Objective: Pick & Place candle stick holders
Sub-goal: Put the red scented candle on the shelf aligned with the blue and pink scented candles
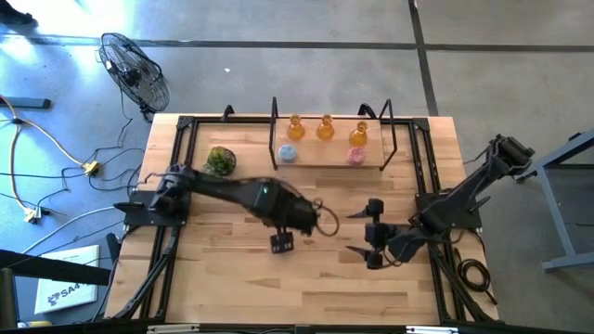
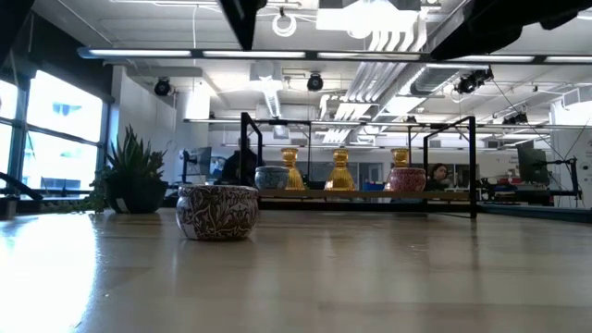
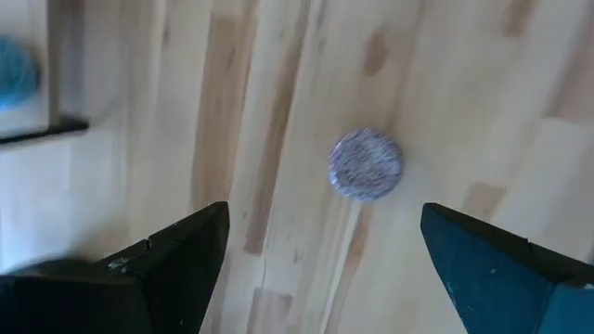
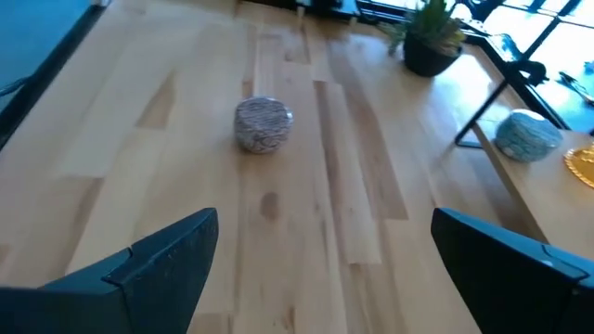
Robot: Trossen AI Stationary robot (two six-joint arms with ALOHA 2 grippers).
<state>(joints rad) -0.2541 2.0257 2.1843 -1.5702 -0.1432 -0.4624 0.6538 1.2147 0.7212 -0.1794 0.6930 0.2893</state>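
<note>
A short round lilac candle stick holder (image 3: 365, 164) stands on its base on the wooden table (image 1: 232, 288), also seen in the low view (image 2: 217, 211) and the right wrist view (image 4: 264, 123). My left gripper (image 3: 323, 211) hangs open above it, pointing down, touching nothing; in the high view it (image 1: 281, 241) covers the holder. Three amber holders (image 1: 325, 127), a pale blue one (image 1: 287, 153) and a pink one (image 1: 355, 156) stand on a raised shelf (image 1: 320, 158) at the far side. My right gripper (image 1: 368, 232) waits open at the right, aimed toward the lilac holder.
A small green potted plant (image 1: 220, 160) stands far left of the shelf. A black metal frame (image 1: 390, 130) surrounds the shelf. Bare tabletop lies between the grippers and along the near edge. A person's shape shows in the room beyond (image 2: 435, 174).
</note>
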